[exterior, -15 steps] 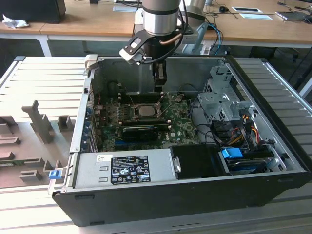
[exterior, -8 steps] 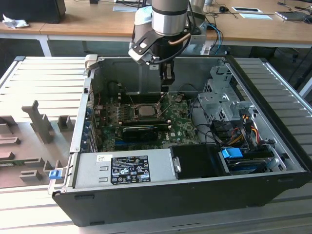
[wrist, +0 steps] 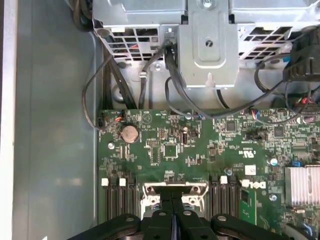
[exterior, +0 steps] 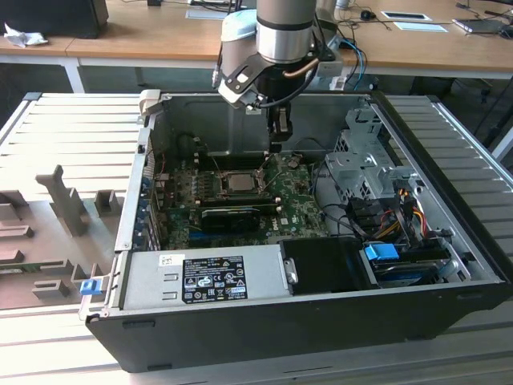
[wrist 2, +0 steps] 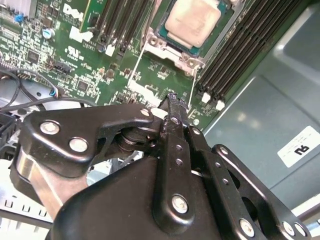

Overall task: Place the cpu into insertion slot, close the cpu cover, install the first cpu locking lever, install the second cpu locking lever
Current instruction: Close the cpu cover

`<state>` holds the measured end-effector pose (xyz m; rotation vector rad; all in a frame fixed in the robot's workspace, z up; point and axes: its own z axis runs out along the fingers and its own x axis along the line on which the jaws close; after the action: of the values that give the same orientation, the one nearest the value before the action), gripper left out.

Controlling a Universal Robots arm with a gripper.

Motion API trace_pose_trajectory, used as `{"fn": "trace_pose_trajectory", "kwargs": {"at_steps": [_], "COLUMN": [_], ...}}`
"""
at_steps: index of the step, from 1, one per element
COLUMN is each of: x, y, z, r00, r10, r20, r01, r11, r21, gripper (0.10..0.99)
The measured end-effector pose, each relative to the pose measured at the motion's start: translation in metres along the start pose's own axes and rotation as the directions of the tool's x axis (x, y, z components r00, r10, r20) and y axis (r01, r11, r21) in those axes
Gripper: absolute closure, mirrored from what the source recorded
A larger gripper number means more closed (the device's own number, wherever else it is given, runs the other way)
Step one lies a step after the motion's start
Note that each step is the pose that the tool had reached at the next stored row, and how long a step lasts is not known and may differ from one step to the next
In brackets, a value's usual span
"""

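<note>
The cpu [exterior: 238, 181] [wrist 2: 193, 22] lies flat in the insertion slot [wrist: 175, 189] on the green motherboard, silver-grey top up. The cpu cover [wrist 2: 169, 46] is down around it as a silver frame. Two thin wire locking levers [wrist 2: 135, 67] [wrist 2: 192, 89] stick out from the socket's end toward my gripper, unlatched. My gripper [exterior: 276, 147] [wrist 2: 172, 98] [wrist: 172, 201] hovers just beyond that end of the socket, to the exterior view's right of the chip. Its black fingers are shut together with nothing seen between them, their tips between the two lever ends.
The black open case [exterior: 264, 321] walls the board in, with the power supply [exterior: 204, 277] at the front. A metal drive cage [exterior: 365, 164] and loose cables [wrist: 175, 85] sit on the exterior view's right. Black memory slots [wrist 2: 240, 45] flank the socket. A heatsink [wrist: 301, 186] stands nearby.
</note>
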<state>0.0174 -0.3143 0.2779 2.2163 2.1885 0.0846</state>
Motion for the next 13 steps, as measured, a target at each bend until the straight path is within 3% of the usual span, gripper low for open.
{"fn": "trace_pose_trajectory", "kwargs": {"at_steps": [13], "x": [0.0018], "y": [0.019], "z": [0.0024], "r00": [1.0], "r10": [0.0], "r20": [0.0001], "r01": [0.0], "r11": [1.0], "r21": [0.0], "gripper": [0.98]}}
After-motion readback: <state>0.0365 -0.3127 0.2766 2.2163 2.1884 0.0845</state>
